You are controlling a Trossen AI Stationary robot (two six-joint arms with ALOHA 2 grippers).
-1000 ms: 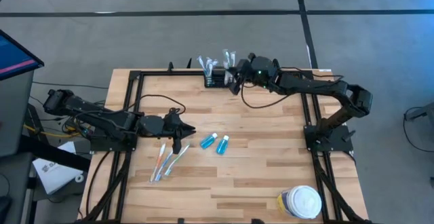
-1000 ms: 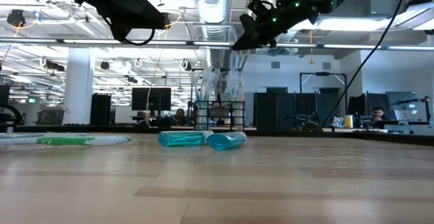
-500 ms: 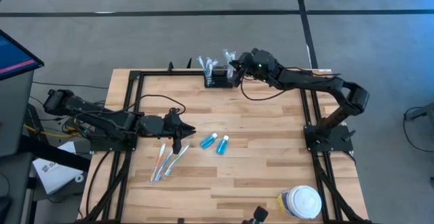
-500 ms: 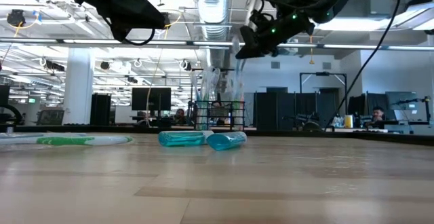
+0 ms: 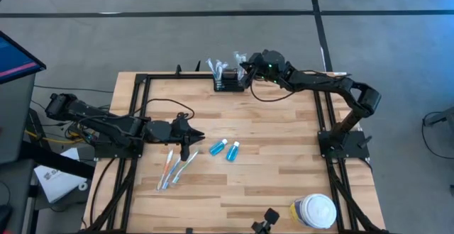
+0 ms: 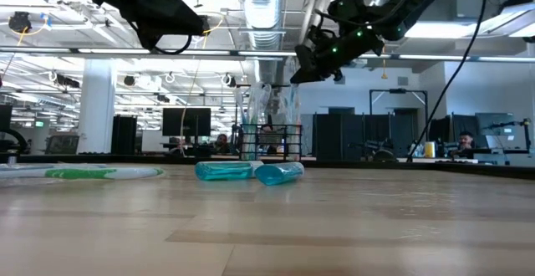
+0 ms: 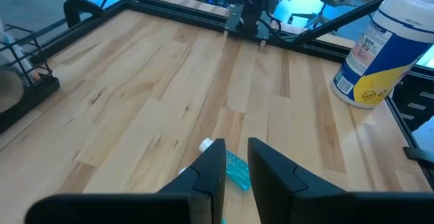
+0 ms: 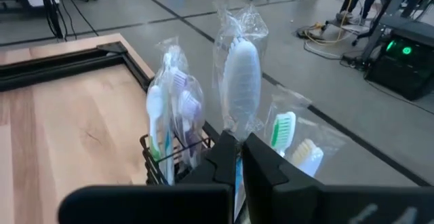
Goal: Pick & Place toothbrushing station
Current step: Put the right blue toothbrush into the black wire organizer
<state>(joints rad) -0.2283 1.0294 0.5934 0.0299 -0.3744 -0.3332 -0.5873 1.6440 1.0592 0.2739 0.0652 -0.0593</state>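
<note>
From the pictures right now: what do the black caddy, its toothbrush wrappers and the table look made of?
Caddy: thin black wire, likely coated metal; you can see through its bars.
Wrappers: clear glossy plastic film, crinkled, with highlights.
Table: pale wood planks, matte, visible grain and seams, inside a black frame.

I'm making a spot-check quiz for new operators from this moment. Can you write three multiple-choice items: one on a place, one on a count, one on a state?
1. Where does the black holder stand?
A. at the table's far edge, by the right gripper
B. beside the jar
C. under the left gripper

2. How many small blue bottles lie on the table?
A. one
B. two
C. four

3. How are the right gripper's fingers?
A. wide open
B. clamped on a bottle
C. shut on a wrapped toothbrush

Answers:
1 A: the high view shows it at the far edge.
2 B: a pair lies mid-table.
3 C: the right wrist view shows the fingers closed on a wrapped toothbrush.
</note>
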